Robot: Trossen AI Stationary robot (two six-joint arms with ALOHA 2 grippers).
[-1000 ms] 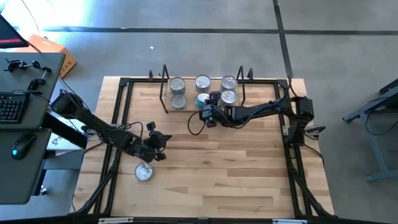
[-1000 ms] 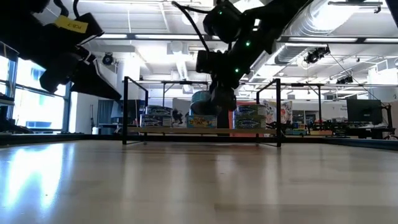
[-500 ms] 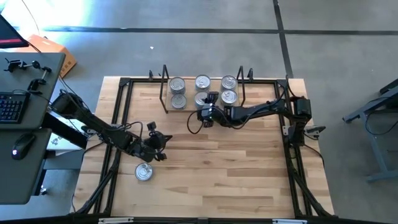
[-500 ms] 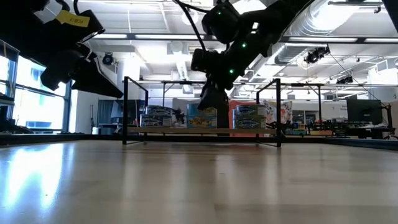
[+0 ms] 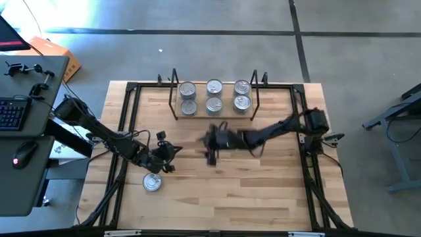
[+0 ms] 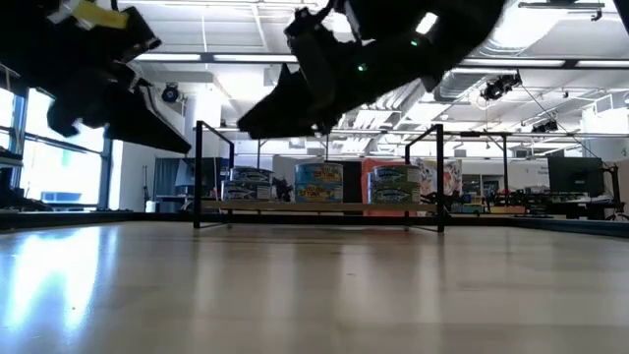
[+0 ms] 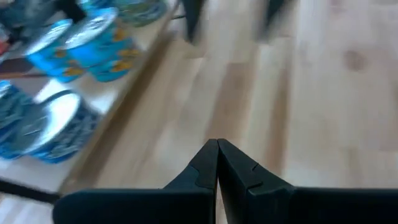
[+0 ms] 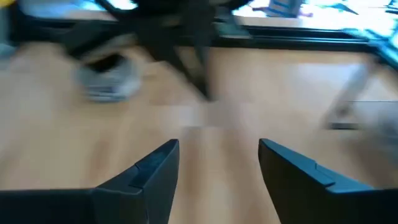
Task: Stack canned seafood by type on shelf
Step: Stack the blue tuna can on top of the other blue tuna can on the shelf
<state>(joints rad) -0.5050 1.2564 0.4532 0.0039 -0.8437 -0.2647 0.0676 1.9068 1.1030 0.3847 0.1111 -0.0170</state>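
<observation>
Tins of canned seafood [image 5: 214, 96] stand stacked two high on the shelf [image 5: 201, 113] at the table's far side; in the low view they show as a row [image 6: 319, 186] on its board. One more tin [image 5: 152, 182] sits upright on the table at the near left, also blurred in the right wrist view [image 8: 107, 84]. My left gripper [image 5: 172, 153] [image 7: 217, 146] hovers shut just beyond that tin, holding nothing. My right gripper [image 5: 209, 146] [image 8: 217, 149] hangs open and bare over the middle of the table, pointing toward the left side.
Black frame rails [image 5: 125, 131] run along the table's edges. A desk with a keyboard [image 5: 10, 113] stands off the table's left. Bare tabletop [image 5: 250, 191] spreads across the near right half.
My right gripper has let go of the blue tin, which now stands in the shelf's middle near spot. It has drawn back fast from the shelf toward the table's near edge and left, its wrist rolling as it went. The left arm has kept still.
</observation>
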